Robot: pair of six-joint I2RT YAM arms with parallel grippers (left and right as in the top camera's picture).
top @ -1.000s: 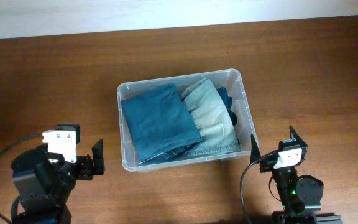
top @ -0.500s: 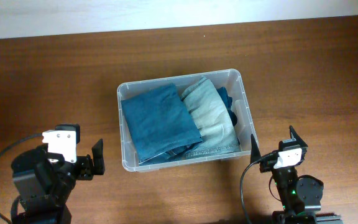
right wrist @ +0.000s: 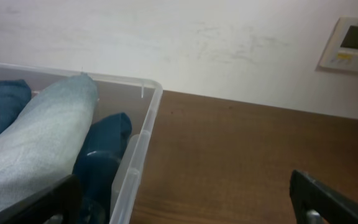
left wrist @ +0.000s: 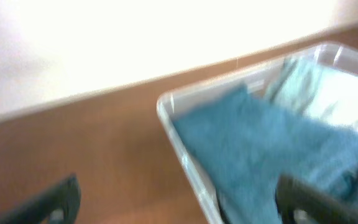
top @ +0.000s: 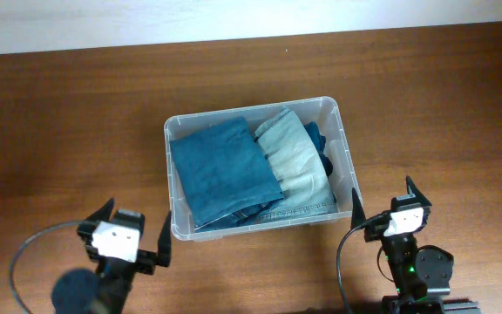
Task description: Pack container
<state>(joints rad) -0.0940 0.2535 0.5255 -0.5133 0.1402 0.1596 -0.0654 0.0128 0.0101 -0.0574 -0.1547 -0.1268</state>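
Note:
The clear plastic container (top: 346, 148) stands mid-table and holds folded blue jeans (top: 220, 170) on the left and a pale blue folded garment (top: 295, 161) on the right. My left gripper (top: 134, 228) is open and empty, just in front of the container's near left corner. My right gripper (top: 383, 198) is open and empty, beside the container's near right corner. The left wrist view is blurred; it shows the container rim (left wrist: 182, 146) and the jeans (left wrist: 260, 149). The right wrist view shows the container's wall (right wrist: 138, 152) and the pale garment (right wrist: 36, 143).
A dark blue garment (right wrist: 104, 140) is tucked against the container's right wall. The wooden table (top: 77, 113) runs to a white wall at the back. A wall thermostat (right wrist: 352, 43) shows in the right wrist view.
My left arm has swung right and back, bringing its open gripper from the table's left toward the container's near left corner. The right arm and the container have not moved.

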